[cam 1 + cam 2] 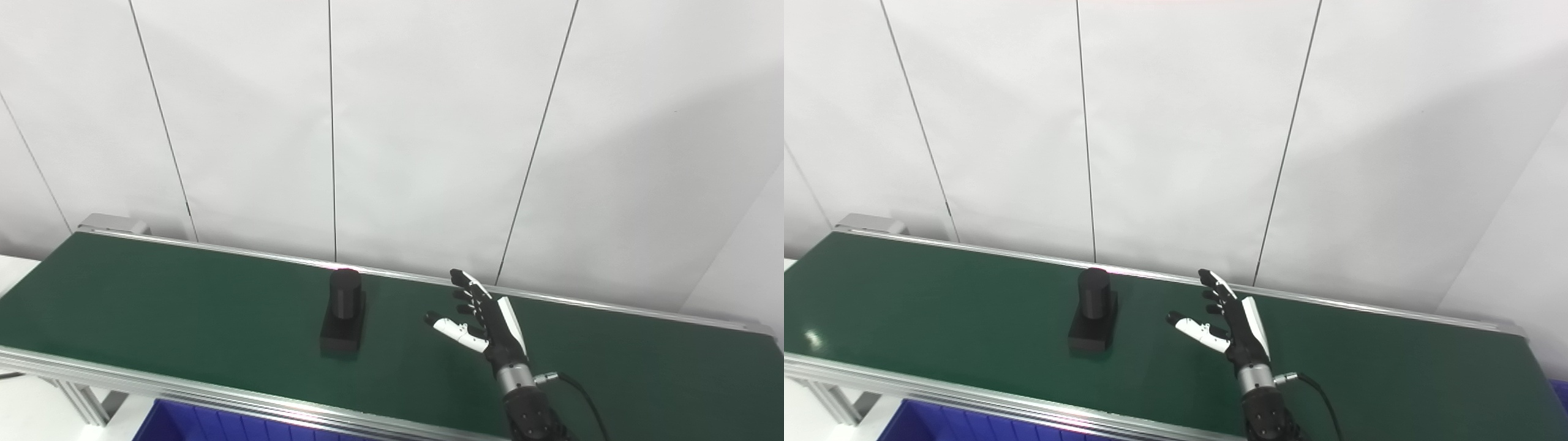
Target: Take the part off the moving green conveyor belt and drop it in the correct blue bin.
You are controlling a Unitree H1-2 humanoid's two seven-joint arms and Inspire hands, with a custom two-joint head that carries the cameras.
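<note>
1. Far left: aluminium end housing (113, 223) at the belt's far-left corner, roughly 10 o'clock from picture centre. White panelled wall (392, 122) behind, dark vertical seams.
2. Green conveyor belt (153, 294) spanning the view from 9 o'clock to 3 o'clock, silver side rail (184, 386) along the near edge.
3. Blue bin (184, 422) visible only as a ribbed strip at 7 o'clock, below the near rail. A second sliver of blue (1560, 392) at the right edge in the right eye view, about 4 o'clock; whether that is another bin, cannot tell.
4. Part: black cylinder on a flat black base (344, 312), standing upright on the belt, slightly left of centre, between the two rails. Untouched; resting on the belt surface only.
5. Right hand (484, 321) above the belt at roughly 5 o'clock from picture centre, wrist entering from the bottom edge, cable trailing off the wrist. Fingers spread and extended, thumb pointing toward the part; nothing held.
6. Left hand: not in view in either eye.
7. Relation: part lying at 9 o'clock from the right hand, near but clearly apart, a stretch of bare belt between thumb tip and base. Palm apparently turned toward the part.
8. Progress, judged: early. Not yet grasped, not lifted, nothing dropped in a bin. Remaining: close on the cylinder, lift clear of the belt, carry over the near rail, release in the correct bin. Correct bin not determinable from these views.
</note>
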